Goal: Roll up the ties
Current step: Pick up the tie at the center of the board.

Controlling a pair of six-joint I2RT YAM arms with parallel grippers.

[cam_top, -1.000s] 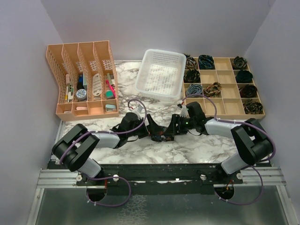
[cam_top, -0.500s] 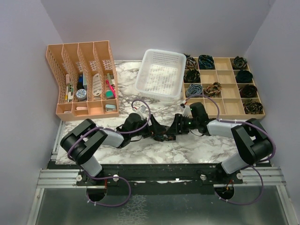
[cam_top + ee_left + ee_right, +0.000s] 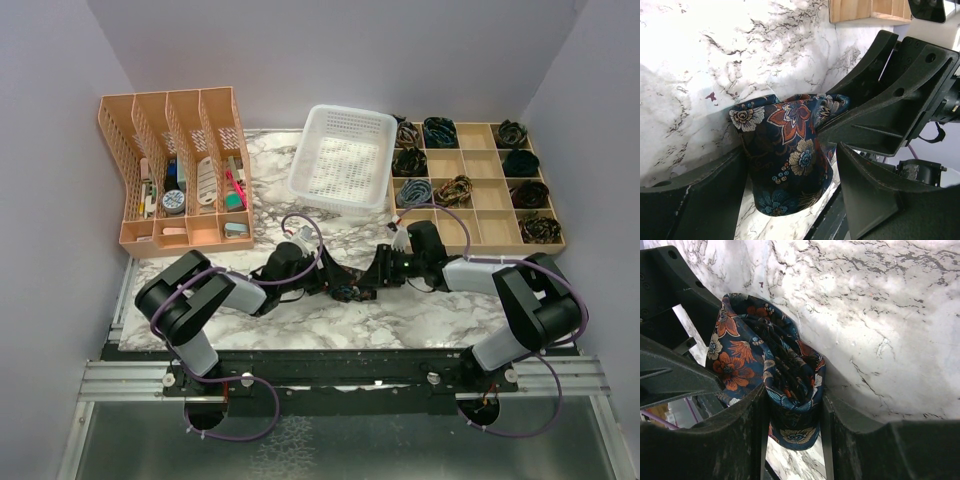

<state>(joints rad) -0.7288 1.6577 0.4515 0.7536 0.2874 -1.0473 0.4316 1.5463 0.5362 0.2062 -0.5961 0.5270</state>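
You are working in a robotics lab cell, not a lived-in room. Plain lavender walls [image 3: 60,200] box in a marble-patterned tabletop [image 3: 420,320]. The left arm [image 3: 190,300] and the right arm [image 3: 530,300] are bolted to an aluminium rail [image 3: 340,380] at the near edge. A peach file organizer [image 3: 175,150], a white basket [image 3: 300,175] and a wooden divider tray [image 3: 480,215] stand in a row along the back, like staged props.

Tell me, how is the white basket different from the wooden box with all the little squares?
The white basket is plastic mesh; the wooden tray is solid tan wood. The basket is one open space and looks empty; the tray has many compartments, several holding rolled ties. Both sit at the far side of the marble table.
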